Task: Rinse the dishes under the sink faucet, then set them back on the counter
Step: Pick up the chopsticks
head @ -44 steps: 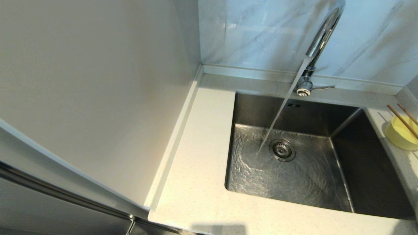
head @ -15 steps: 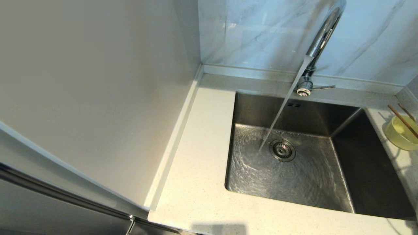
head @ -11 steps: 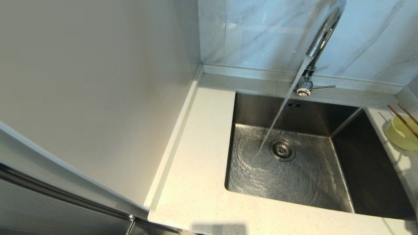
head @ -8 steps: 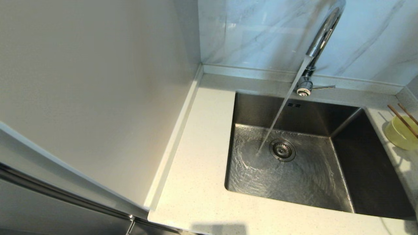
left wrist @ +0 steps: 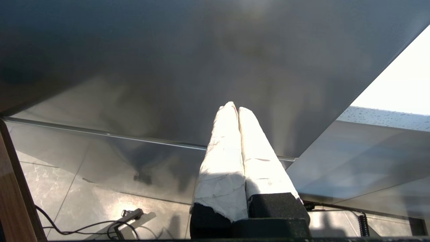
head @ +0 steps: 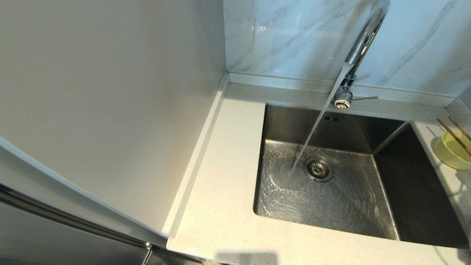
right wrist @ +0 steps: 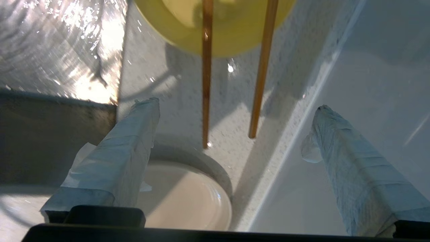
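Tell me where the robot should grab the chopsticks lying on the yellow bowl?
Probably by the free ends that stick out past the bowl rim. The chopsticks lie across it, ends hanging just above the counter, with room beneath. The open right pincer already straddles both, so come from above and close across the pair.

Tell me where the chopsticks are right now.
The chopsticks lie across the yellow bowl on the counter right of the sink, at the head view's right edge.

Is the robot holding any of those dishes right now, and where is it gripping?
Nothing is held. The right gripper is open above the chopsticks; the left gripper is shut on nothing.
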Robot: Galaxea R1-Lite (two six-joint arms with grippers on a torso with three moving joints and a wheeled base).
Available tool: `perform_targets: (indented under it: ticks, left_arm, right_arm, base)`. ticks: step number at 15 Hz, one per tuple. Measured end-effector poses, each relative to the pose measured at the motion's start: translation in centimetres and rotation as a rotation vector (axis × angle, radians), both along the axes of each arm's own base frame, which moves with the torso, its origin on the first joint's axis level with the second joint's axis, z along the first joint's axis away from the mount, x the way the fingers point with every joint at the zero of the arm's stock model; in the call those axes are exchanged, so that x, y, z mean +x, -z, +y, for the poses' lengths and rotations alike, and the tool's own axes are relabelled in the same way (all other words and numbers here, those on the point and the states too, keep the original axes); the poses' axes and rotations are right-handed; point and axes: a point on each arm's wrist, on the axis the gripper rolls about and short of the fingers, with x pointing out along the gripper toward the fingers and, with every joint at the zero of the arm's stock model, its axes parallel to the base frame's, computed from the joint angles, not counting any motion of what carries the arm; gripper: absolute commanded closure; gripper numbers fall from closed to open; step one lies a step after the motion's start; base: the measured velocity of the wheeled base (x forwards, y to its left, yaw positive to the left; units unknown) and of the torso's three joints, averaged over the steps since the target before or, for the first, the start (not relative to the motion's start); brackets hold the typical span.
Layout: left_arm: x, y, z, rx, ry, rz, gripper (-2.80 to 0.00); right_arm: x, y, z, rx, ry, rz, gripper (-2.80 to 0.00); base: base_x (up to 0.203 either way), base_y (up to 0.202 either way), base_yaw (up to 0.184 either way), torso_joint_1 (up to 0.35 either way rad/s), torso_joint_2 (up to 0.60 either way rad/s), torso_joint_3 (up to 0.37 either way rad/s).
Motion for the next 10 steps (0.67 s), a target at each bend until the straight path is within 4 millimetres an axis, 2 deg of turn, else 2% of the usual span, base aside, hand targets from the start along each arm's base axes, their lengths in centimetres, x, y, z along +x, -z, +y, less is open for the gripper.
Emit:
perform_targets:
  ticks: [10]
  left_arm:
    - [0.0,0.0,0.0,0.0,0.0,0.0,0.0]
  right_arm:
    - [0.0,2.8,-1.5,0.072,-0.039,0.05,-2.8]
  base:
    - [0.0,0.0,0.0,0.0,0.0,0.0]
